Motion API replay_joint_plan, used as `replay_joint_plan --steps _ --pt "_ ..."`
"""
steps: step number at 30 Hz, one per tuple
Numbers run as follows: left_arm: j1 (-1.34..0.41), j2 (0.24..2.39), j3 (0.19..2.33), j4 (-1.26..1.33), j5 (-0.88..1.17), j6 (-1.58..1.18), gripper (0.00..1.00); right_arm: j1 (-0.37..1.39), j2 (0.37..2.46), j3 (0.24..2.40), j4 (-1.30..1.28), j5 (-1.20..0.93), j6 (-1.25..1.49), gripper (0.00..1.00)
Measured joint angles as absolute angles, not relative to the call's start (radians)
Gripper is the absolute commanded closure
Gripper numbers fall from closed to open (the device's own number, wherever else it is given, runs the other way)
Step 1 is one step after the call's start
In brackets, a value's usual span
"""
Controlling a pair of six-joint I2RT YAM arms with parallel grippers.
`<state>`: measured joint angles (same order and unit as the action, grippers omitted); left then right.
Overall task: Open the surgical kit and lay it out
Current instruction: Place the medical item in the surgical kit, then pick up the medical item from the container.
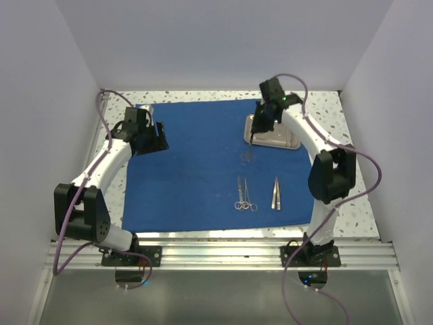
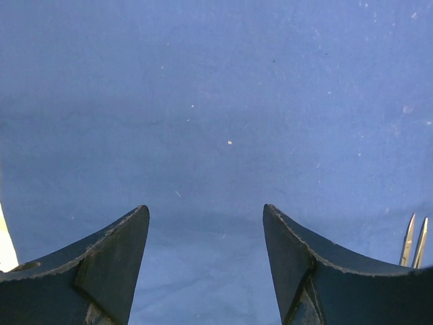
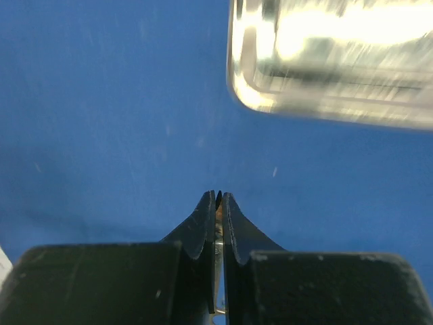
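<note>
The royal-blue cloth wrap [image 1: 196,162] lies spread flat on the table. At its back right stands the shiny steel tray [image 1: 274,135], which also shows in the right wrist view [image 3: 331,68]. My right gripper [image 1: 256,132] [image 3: 218,194] is shut on a slim silver instrument [image 1: 248,152] that hangs down just in front of the tray's left end. Two ring-handled instruments [image 1: 245,194] lie side by side on the cloth's near middle, with the tweezers [image 1: 276,193] to their right. Over the cloth's left part my left gripper [image 1: 157,139] [image 2: 203,210] is open and holds nothing.
The speckled tabletop [image 1: 358,203] borders the cloth on the right and at the back. White walls close in on three sides. Tips of two silver instruments [image 2: 414,240] poke into the left wrist view at the lower right. A metal rail [image 1: 223,254] runs along the near edge.
</note>
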<state>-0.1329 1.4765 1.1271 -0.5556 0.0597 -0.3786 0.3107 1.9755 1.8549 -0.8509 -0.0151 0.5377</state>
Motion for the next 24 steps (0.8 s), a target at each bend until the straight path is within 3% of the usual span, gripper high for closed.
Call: replay_joint_plan --steps 5,10,11,12,13,15,17,24 --pt "-0.133 1.475 1.127 -0.540 0.076 -0.380 0.26 0.447 1.802 1.458 -0.757 -0.070 0.550 1.00" --pt "-0.133 1.470 1.127 -0.538 0.084 -0.381 0.25 0.508 1.747 1.259 -0.683 -0.099 0.560 1.00" --pt "-0.133 1.470 1.127 -0.538 0.086 -0.381 0.25 0.510 1.747 1.242 -0.670 -0.101 0.561 0.96" --pt "-0.133 1.469 1.127 -0.538 0.087 -0.381 0.25 0.510 1.747 1.229 -0.658 -0.102 0.562 0.82" --pt "-0.133 1.469 1.127 -0.538 0.090 -0.381 0.25 0.510 1.747 1.220 -0.649 -0.102 0.566 0.54" --pt "-0.133 1.469 1.127 -0.538 0.094 -0.381 0.25 0.510 1.747 1.219 -0.642 -0.100 0.570 0.29" --pt "-0.133 1.469 1.127 -0.538 0.098 -0.381 0.26 0.509 1.747 1.227 -0.638 -0.094 0.562 0.23" --pt "-0.133 1.466 1.127 -0.539 0.102 -0.382 0.26 0.476 1.763 1.467 -0.725 -0.021 0.511 0.24"
